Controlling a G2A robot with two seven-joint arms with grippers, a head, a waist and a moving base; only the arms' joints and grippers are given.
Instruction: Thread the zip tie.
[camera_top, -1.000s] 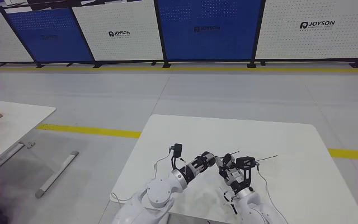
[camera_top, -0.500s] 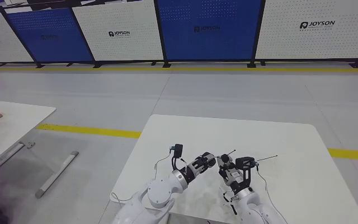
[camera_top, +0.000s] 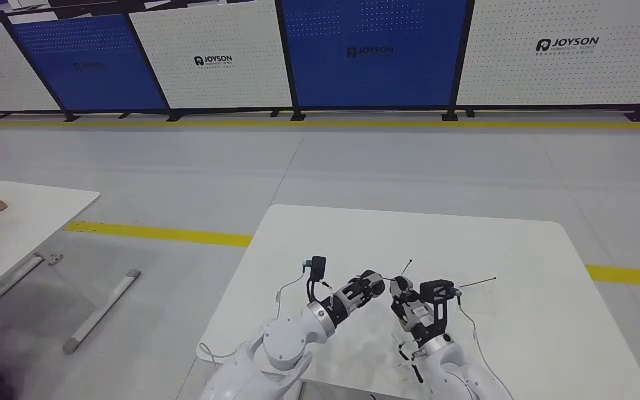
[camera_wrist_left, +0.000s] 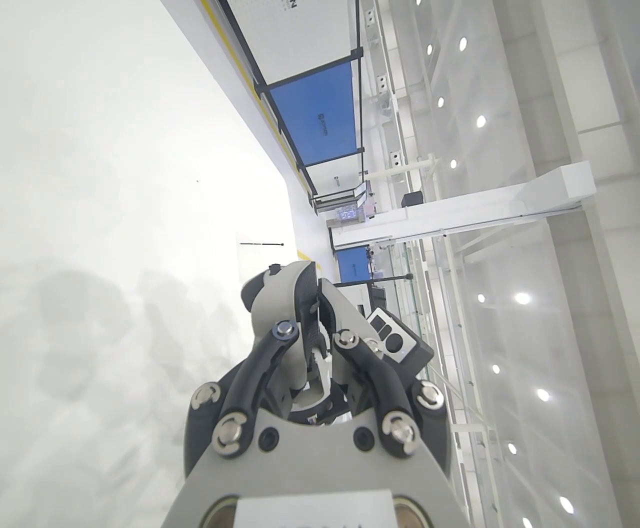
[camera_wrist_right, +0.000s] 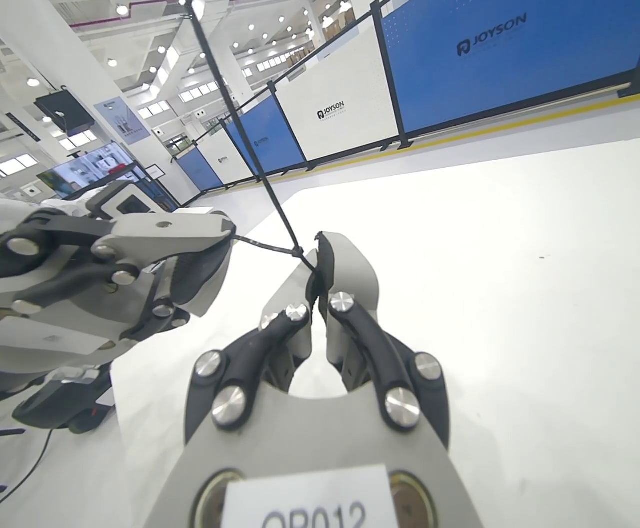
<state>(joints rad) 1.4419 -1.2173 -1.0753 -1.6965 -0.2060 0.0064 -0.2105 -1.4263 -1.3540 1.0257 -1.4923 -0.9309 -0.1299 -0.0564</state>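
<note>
Pinching zip tie (camera_wrist_right: 297, 250), left claw (camera_wrist_right: 227, 236) and right claw (camera_wrist_right: 317, 260); second tie (camera_wrist_left: 261, 243) on table (camera_wrist_left: 100, 125)

Bright ceiling lamps (camera_wrist_left: 522, 298); harsh glare on table (camera_wrist_left: 125, 125).

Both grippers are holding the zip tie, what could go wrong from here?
The left gripper pinches the zip tie only at its very tips, so a pull could slip it free. The right gripper holds right by the head, where it might block the strap. The long free end sticks up and could swing.
</note>
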